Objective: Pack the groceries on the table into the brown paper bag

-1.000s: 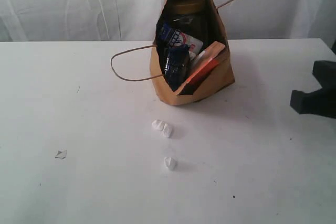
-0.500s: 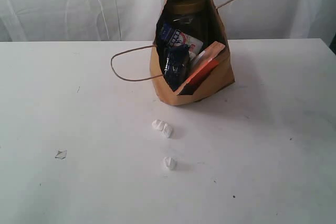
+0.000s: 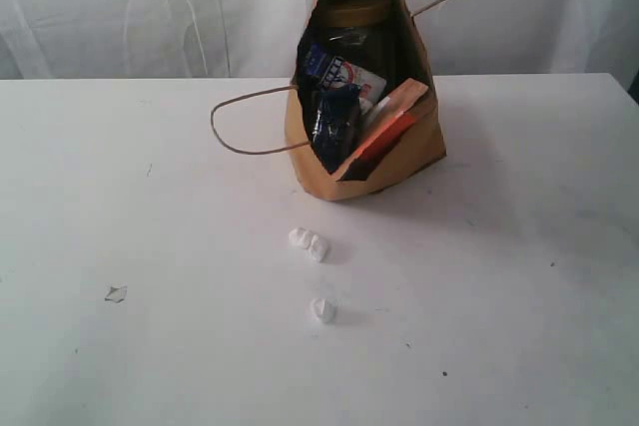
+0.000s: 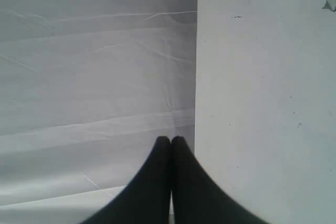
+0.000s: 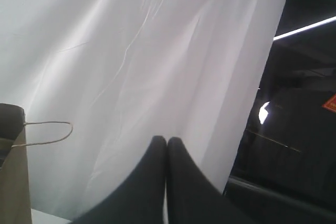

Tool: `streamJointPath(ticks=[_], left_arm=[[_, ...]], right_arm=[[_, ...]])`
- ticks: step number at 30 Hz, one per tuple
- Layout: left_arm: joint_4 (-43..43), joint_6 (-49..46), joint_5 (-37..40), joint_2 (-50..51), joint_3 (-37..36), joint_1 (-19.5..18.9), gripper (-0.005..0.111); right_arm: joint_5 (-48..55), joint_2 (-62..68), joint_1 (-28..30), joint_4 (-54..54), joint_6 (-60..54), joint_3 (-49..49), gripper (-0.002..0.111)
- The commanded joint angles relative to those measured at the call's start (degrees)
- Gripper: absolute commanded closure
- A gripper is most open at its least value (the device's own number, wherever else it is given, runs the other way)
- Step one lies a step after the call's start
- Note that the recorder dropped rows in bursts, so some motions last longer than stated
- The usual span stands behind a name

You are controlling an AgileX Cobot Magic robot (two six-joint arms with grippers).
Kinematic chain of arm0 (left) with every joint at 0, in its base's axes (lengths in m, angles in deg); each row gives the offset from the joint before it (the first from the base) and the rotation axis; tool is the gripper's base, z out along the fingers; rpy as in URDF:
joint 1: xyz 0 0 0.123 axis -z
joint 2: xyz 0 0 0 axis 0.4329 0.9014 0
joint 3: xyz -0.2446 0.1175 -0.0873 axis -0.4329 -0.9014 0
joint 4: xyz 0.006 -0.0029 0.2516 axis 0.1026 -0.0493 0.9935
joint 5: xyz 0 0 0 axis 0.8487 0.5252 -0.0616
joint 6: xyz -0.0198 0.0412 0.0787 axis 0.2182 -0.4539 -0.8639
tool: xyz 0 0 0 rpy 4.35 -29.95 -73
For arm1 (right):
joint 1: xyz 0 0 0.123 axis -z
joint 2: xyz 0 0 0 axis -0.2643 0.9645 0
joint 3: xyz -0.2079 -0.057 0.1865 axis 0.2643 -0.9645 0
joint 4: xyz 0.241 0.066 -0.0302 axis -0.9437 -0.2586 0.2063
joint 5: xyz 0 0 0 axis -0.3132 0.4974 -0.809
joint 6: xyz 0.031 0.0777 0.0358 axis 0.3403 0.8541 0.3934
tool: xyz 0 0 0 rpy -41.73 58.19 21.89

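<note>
Item 1: left end effector (image 4: 170,140) and right end effector (image 5: 166,140), jaws pressed together, empty, both outside the exterior view. Judged idle, as no grocery lies loose.
Item 2: the desk (image 3: 519,276), near half, bearing only white crumbs (image 3: 309,243) and a small scrap (image 3: 116,293), not for packing.
Item 3: the brown paper bag (image 3: 414,147), far middle, mouth gaping forward. Contents: orange-brown pouch (image 3: 391,125) leaning in front, dark-blue noodle pack (image 3: 334,119) beside it, blue-white carton (image 3: 341,72) behind, lidded jar (image 3: 351,19) rearmost. Packing judged complete.
</note>
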Motion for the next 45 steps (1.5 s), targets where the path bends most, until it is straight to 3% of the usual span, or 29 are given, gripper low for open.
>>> streamJointPath(ticks=[1,6,9,14,17,22,25,45], left_arm=[[-0.4,0.8,-0.6,-0.2,-0.2,-0.2,0.107],[-0.4,0.8,-0.6,-0.2,-0.2,-0.2,0.107],[-0.4,0.8,-0.6,-0.2,-0.2,-0.2,0.107],[-0.4,0.8,-0.6,-0.2,-0.2,-0.2,0.107],[-0.4,0.8,-0.6,-0.2,-0.2,-0.2,0.107],[-0.4,0.8,-0.6,-0.2,-0.2,-0.2,0.107],[-0.4,0.8,-0.6,-0.2,-0.2,-0.2,0.107],[-0.7,0.9,-0.6,-0.2,-0.2,-0.2,0.107]], right_arm=[[-0.5,-0.2,3.0,-0.3,1.1,-1.2,0.108],[5.2,0.4,14.8,1.6,9.5,-2.1,0.108],[10.4,1.3,22.4,13.8,24.7,-3.2,0.108],[12.4,1.3,29.4,66.3,84.9,-8.2,0.108],[17.0,1.3,31.1,79.0,104.3,-12.5,0.108],[24.5,0.3,32.1,79.3,105.9,-18.1,0.108],[36.4,-0.6,32.1,79.3,105.9,-18.1,0.108],[37.1,-0.8,32.1,79.3,105.8,-18.1,0.108]])
